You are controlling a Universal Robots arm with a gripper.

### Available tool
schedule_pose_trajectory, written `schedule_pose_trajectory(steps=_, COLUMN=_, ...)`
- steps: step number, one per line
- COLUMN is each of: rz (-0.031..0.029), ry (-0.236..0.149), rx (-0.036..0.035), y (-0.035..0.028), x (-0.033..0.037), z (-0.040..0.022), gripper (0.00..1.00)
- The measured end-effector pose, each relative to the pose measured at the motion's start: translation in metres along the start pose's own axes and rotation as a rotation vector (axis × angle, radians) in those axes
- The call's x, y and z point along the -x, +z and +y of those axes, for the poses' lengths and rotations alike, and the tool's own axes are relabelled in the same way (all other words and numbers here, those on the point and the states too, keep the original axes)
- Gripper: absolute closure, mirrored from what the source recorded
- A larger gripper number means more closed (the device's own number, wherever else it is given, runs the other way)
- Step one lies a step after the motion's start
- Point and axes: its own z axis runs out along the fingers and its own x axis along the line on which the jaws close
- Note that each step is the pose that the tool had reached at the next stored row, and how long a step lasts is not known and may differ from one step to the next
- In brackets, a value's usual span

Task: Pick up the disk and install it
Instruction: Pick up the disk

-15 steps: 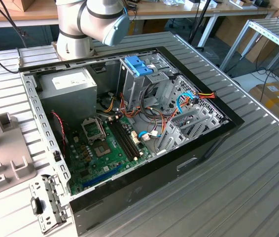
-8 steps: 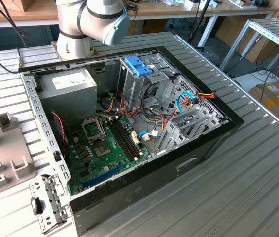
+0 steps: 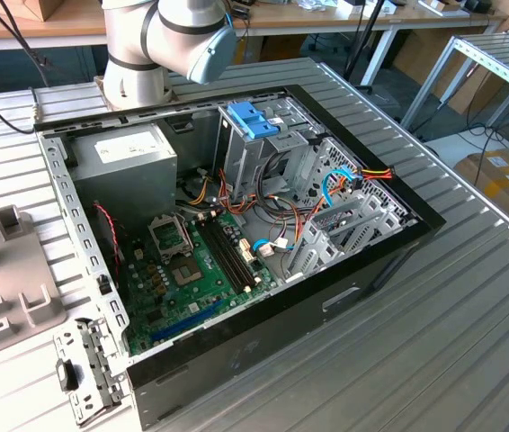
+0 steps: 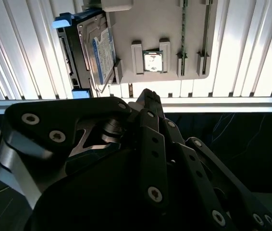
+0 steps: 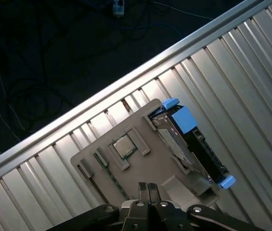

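Note:
The disk [image 4: 100, 50] [image 5: 193, 144] stands on its edge in a slot at one side of a grey holder plate [image 4: 160, 24] [image 5: 141, 168]. Its white label with a blue band faces the plate, and blue plastic pieces sit at both of its ends. In both wrist views my gripper [image 4: 148, 94] [image 5: 148, 185] hovers above the plate's edge, apart from the disk. Its fingertips are pressed together, shut, with nothing between them.
A small square chip [image 4: 153, 61] [image 5: 123, 147] lies in the plate's middle. The plate rests on a ribbed metal table [image 5: 241, 72], near the table's edge with dark floor beyond. The exterior view shows the open computer case [image 3: 236, 234], its drive cage with a blue top [image 3: 253, 121] and the grey power-supply box [image 3: 133, 157].

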Motion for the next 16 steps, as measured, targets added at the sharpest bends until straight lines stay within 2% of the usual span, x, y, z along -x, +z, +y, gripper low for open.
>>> schedule_pose_trajectory(steps=5, rz=0.0014, ry=-0.03, rx=0.0008, y=0.0, x=0.0, z=0.0, gripper=0.89)
schedule_pose_trajectory(steps=16, rz=0.003, ry=-0.068, rx=0.0017, y=0.0, x=0.0, z=0.0, gripper=0.89)
